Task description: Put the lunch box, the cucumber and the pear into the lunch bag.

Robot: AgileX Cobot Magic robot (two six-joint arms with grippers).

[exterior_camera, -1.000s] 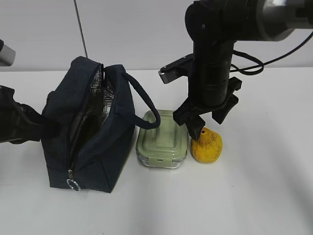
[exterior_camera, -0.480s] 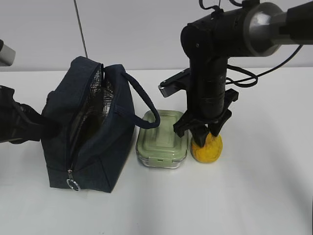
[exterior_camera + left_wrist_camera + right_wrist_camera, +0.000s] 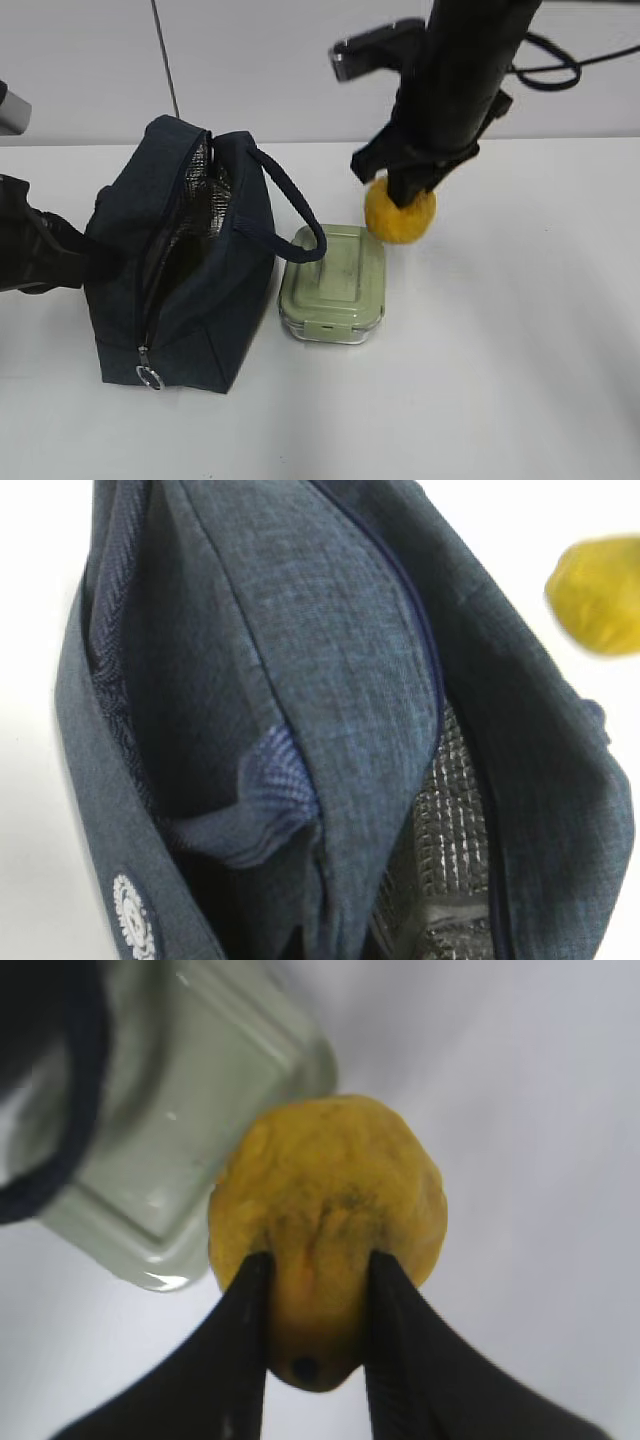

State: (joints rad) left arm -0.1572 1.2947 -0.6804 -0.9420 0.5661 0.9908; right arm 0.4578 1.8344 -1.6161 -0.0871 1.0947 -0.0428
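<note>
My right gripper [image 3: 404,192] is shut on the yellow-orange pear [image 3: 400,214] and holds it in the air above the far right corner of the lunch box [image 3: 332,285]. In the right wrist view the black fingers [image 3: 250,1300] clamp the pear [image 3: 330,1180] at its narrow end, with the lunch box [image 3: 190,1100] to its upper left. The navy lunch bag [image 3: 185,290] stands open to the left of the box, showing its foil lining [image 3: 200,175]. My left arm [image 3: 40,255] presses against the bag's left side. The left wrist view is filled by the bag [image 3: 300,680], and its fingers are hidden. The cucumber is out of view.
The bag's loop handle [image 3: 295,215] hangs over the lunch box's far-left corner. The zipper's ring pull [image 3: 150,377] hangs at the bag's front end. The white table [image 3: 520,380] stretches right and forward. A grey wall [image 3: 260,60] stands behind.
My right gripper closed on the pear on the table, then lifted it up and slightly left. The bag, the lunch box and the left arm have not moved.
</note>
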